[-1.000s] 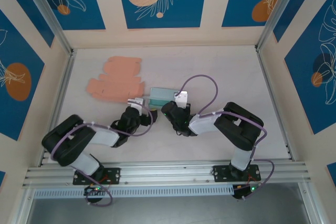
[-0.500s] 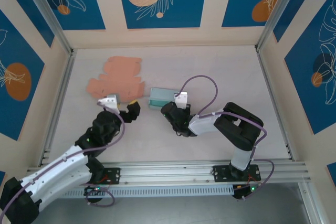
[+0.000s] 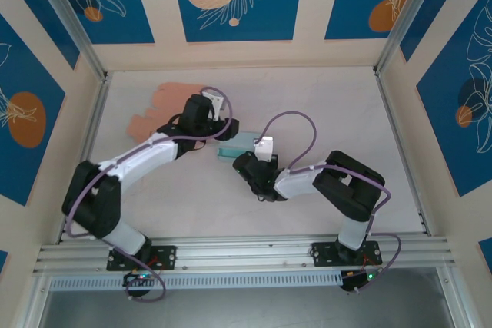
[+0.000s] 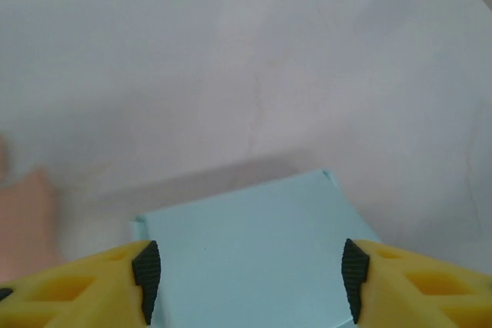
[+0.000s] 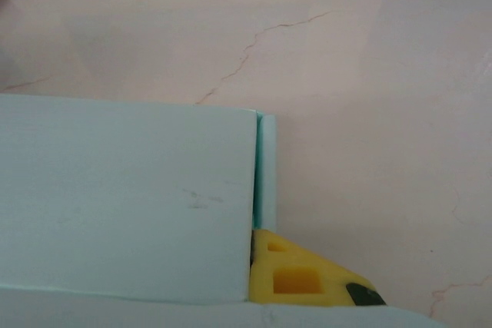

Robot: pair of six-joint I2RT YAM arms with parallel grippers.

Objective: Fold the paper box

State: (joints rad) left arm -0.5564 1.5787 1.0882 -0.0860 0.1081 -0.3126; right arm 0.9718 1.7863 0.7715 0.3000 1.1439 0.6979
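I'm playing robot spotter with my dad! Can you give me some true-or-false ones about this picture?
1. The light blue box lies near the middle of the table. True.
2. The left end effector has its fingers apart, one on each side above the box. True.
3. The flat pink cardboard lies on the right side of the table. False: it is at the far left.
4. The right end effector is wide open. False: it is shut, right beside the box.

Pale mint box (image 4: 246, 251); salmon-pink flat cardboard (image 3: 165, 101); yellow fingers (image 4: 69, 289) with black pads (image 4: 146, 270); cream veined table (image 3: 323, 105)
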